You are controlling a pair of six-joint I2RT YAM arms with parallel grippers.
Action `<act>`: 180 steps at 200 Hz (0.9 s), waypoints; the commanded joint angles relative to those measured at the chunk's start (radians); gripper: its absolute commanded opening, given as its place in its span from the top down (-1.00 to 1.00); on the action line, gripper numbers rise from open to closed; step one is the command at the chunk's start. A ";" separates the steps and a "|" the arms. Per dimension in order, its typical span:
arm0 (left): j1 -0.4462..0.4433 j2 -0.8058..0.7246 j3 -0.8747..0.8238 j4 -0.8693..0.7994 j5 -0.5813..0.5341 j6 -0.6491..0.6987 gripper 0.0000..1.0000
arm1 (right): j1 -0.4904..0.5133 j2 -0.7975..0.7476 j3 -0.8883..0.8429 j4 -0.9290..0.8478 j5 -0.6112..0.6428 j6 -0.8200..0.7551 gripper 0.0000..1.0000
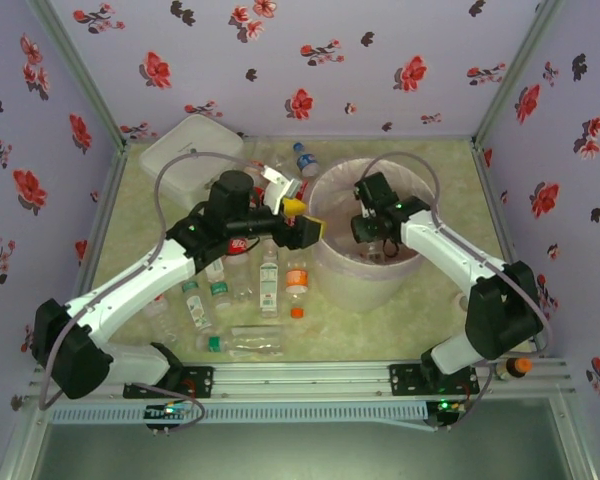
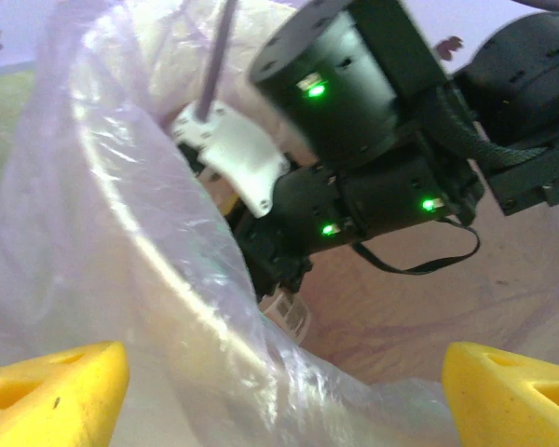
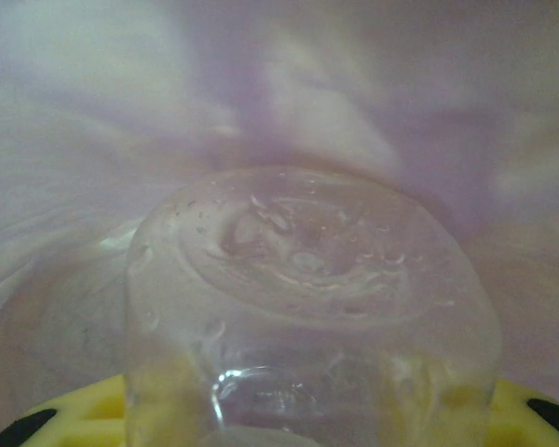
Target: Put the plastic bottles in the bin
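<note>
Bottle (image 3: 307, 307) hung clamped in the right claw (image 1: 373, 230) inside the bin (image 1: 345, 282); left claw (image 2: 284, 396) gaped empty at its rim. Drop step, seemingly; next needs releasing.

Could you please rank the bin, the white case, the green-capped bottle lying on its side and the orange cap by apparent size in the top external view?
Largest to smallest:
1. bin
2. white case, clearly smaller than the bin
3. green-capped bottle
4. orange cap
</note>
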 commanded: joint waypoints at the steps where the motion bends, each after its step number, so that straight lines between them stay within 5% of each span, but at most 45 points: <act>1: 0.059 0.004 0.045 -0.067 -0.047 -0.026 -0.78 | -0.069 -0.004 0.038 0.064 0.071 -0.005 0.64; 74: 0.266 -0.068 0.006 -0.099 -0.091 -0.167 -0.81 | -0.250 0.081 0.256 -0.031 0.117 -0.114 0.56; 96: 0.301 -0.061 0.014 -0.166 -0.187 -0.177 -0.80 | -0.276 0.093 0.296 -0.066 0.110 -0.106 0.45; 126: 0.314 0.030 0.101 -0.325 -0.381 -0.153 -0.77 | -0.274 0.056 0.295 -0.100 -0.013 -0.044 -0.12; 180: 0.328 0.230 0.189 -0.339 -0.471 -0.090 -0.75 | -0.274 -0.032 0.355 -0.240 -0.013 0.007 -0.92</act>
